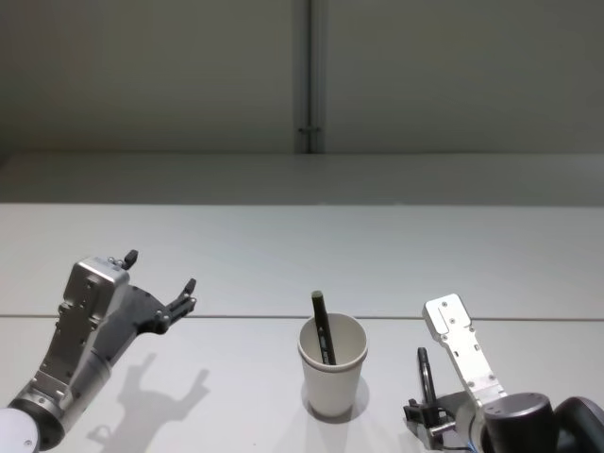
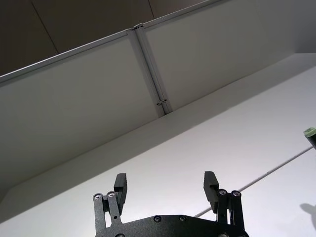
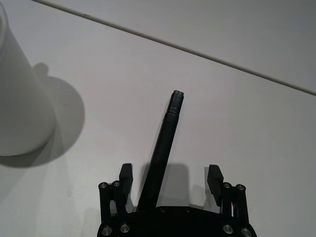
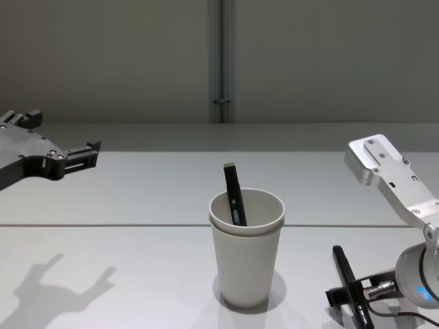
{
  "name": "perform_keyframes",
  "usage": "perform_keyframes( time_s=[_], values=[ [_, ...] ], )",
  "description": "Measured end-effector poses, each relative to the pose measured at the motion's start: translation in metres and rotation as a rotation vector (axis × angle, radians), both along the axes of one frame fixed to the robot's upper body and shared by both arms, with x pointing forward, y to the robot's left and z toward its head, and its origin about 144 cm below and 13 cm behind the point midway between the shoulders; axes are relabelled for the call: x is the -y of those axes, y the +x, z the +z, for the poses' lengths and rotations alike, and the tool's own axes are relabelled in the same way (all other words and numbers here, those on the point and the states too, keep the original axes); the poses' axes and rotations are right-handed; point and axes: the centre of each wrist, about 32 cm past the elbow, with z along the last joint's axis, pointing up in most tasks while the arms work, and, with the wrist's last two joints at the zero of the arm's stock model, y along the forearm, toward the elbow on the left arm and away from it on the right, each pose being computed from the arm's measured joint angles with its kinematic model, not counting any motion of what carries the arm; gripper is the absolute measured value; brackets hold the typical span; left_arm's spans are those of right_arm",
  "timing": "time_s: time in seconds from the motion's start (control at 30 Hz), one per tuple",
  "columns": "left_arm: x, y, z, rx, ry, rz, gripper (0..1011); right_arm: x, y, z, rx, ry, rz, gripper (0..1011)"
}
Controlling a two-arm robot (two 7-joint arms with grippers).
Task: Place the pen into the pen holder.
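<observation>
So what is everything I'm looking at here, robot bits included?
pen holder: one, off-white paper cup, upright in the middle of the table.
pen in the cup: one, dark with a pale green tip, leaning inside the pen holder, tip above the rim.
pen on the table: one, black, lying right of the cup, between the right gripper's fingers.
table: one, white, with a seam line across.
wall: grey-brown, behind the table, with a vertical strip.
left gripper: one, black fingers, open, raised left of the cup.
right gripper: one, black, open, low over the table pen.
</observation>
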Motion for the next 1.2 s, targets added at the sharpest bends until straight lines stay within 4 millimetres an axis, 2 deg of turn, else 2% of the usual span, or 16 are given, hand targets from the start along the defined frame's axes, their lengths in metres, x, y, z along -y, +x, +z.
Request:
perform_keyframes(
  time_s=[0.17, 0.53, 0.67, 0.73, 0.77, 0.87, 0.9, 1.0, 1.2],
  values=[
    [0.0000, 0.0000, 0.0000, 0.000, 0.000, 0.000, 1001, -0.0003, -0.0003, -0.0001, -0.001, 0.001, 0.001, 912],
    [0.0000, 0.0000, 0.0000, 0.000, 0.000, 0.000, 1001, -0.0014, -0.0007, -0.0002, -0.002, 0.002, 0.003, 615],
    [0.0000, 0.0000, 0.0000, 0.000, 0.000, 0.000, 1001, -0.0011, -0.0006, -0.0002, -0.003, 0.001, 0.002, 450],
    [0.0000, 0.0000, 0.0000, 0.000, 0.000, 0.000, 1001, -0.0010, -0.0006, -0.0002, -0.004, 0.001, 0.002, 411],
    [0.0000, 0.0000, 0.0000, 0.000, 0.000, 0.000, 1001, -0.0008, -0.0006, -0.0003, -0.004, 0.000, 0.001, 349],
    [0.0000, 0.0000, 0.0000, 0.000, 0.000, 0.000, 1001, -0.0004, -0.0006, -0.0003, -0.005, -0.002, 0.000, 289],
    [0.0000, 0.0000, 0.0000, 0.000, 0.000, 0.000, 1001, -0.0003, -0.0006, -0.0003, -0.005, -0.002, 0.000, 232],
    [0.0000, 0.0000, 0.0000, 0.000, 0.000, 0.000, 1001, -0.0002, -0.0005, -0.0003, -0.005, -0.002, 0.000, 179],
    [0.0000, 0.0000, 0.0000, 0.000, 0.000, 0.000, 1001, -0.0002, -0.0005, -0.0002, -0.004, -0.001, -0.001, 178]
  ],
)
